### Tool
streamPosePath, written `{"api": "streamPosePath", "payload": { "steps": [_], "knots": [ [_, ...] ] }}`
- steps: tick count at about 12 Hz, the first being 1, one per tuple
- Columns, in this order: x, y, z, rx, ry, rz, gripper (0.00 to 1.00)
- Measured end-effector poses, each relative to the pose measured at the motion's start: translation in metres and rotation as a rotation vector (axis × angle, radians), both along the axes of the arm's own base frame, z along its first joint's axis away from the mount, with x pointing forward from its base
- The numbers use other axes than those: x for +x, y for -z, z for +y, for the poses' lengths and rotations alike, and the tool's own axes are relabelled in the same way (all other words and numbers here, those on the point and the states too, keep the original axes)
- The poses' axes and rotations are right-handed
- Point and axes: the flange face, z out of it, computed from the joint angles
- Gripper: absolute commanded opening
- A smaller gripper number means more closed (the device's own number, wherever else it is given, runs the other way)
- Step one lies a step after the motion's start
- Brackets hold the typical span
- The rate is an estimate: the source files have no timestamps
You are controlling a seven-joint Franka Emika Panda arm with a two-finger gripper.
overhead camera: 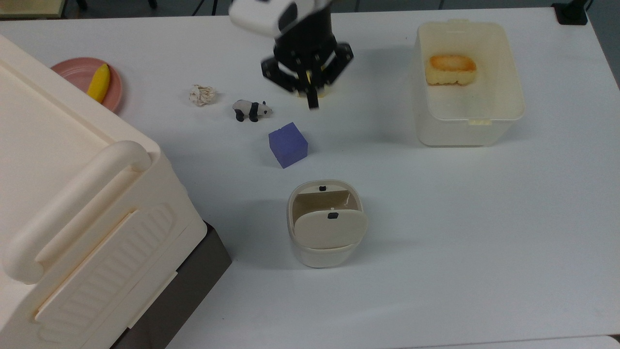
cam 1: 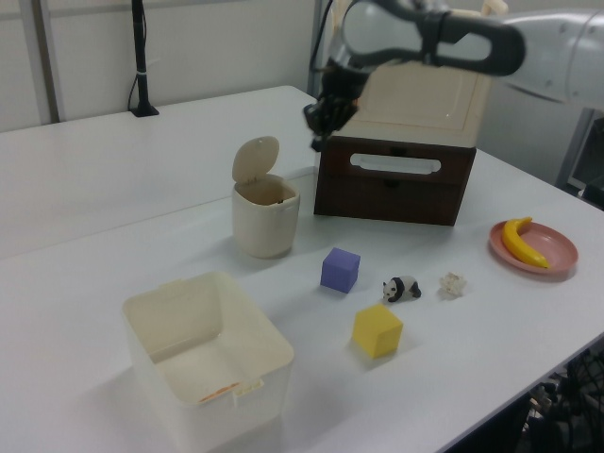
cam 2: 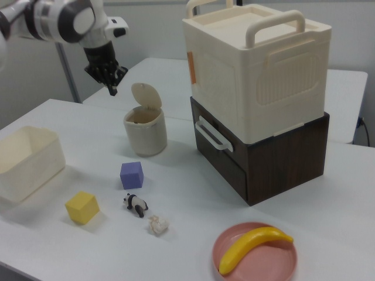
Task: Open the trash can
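The trash can (overhead camera: pixel 323 256) is a small cream bin standing mid-table, with its beige lid (overhead camera: pixel 329 230) swung up on its hinge and the inside showing. A small black button (overhead camera: pixel 322 188) sits on the exposed rim. In the left view the trash can (cam 1: pixel 265 225) has its lid (cam 1: pixel 255 159) standing nearly upright, and the right view shows the trash can (cam 2: pixel 145 138) the same way. My gripper (overhead camera: pixel 312 103) is shut and holds nothing. It hangs well above the table, apart from the can, toward the top view's top. It also appears high up as the gripper (cam 1: pixel 316 142) and gripper (cam 2: pixel 113 89).
A purple cube (overhead camera: pixel 287 144) lies between can and gripper, with a toy panda (overhead camera: pixel 250 110) and a paper ball (overhead camera: pixel 202 94) off to the left in the top view. A yellow cube (cam 1: pixel 377 330) sits nearby. The translucent tub (overhead camera: pixel 455 132) holds a bread piece (overhead camera: pixel 450 69). There is a pink plate (overhead camera: pixel 72 72) with a banana (overhead camera: pixel 99 83), and a large cream box (overhead camera: pixel 72 194).
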Motion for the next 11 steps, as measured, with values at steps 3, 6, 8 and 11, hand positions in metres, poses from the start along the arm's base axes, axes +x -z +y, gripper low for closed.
{"api": "streamPosePath", "payload": {
  "steps": [3, 6, 8, 11],
  "knots": [
    [-0.044, -0.018, -0.004, -0.051, 0.137, 0.186, 0.08],
    [-0.073, -0.041, -0.003, -0.094, 0.153, 0.244, 0.08],
    [-0.100, -0.078, 0.001, -0.103, 0.152, 0.203, 0.52],
    [-0.111, -0.096, -0.005, -0.116, 0.162, 0.166, 1.00]
  ]
}}
